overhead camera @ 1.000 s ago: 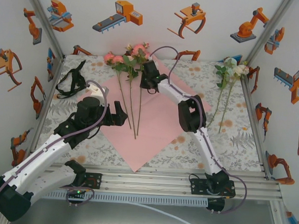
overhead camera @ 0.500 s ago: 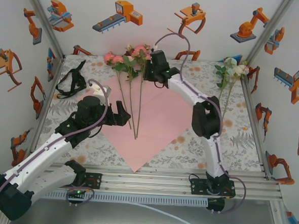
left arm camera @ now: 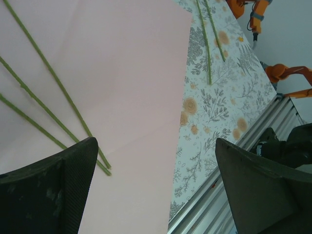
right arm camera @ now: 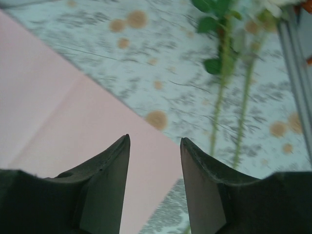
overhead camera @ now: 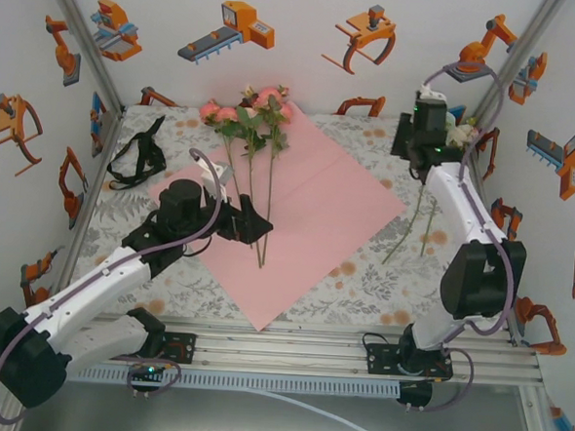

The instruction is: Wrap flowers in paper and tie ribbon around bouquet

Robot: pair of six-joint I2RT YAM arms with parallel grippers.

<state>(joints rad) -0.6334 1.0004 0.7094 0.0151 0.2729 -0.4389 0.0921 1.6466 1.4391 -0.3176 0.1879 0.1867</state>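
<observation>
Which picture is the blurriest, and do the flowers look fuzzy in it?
Right wrist view: the blurriest; the flowers and tablecloth look soft and smeared, while the dark fingers up close look clearer. Left wrist view: thin green stalks show crisply on the pink paper. Top external view: sharp and evenly lit, no strong glare.

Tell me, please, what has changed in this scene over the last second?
The right claw swung away from the pink flowers to the right; jaws apart and empty, it now hangs near the white flowers. The left claw, wide open, edged forward over the pink stalks' lower ends. The pink flowers, paper and ribbon lie unchanged.
</observation>
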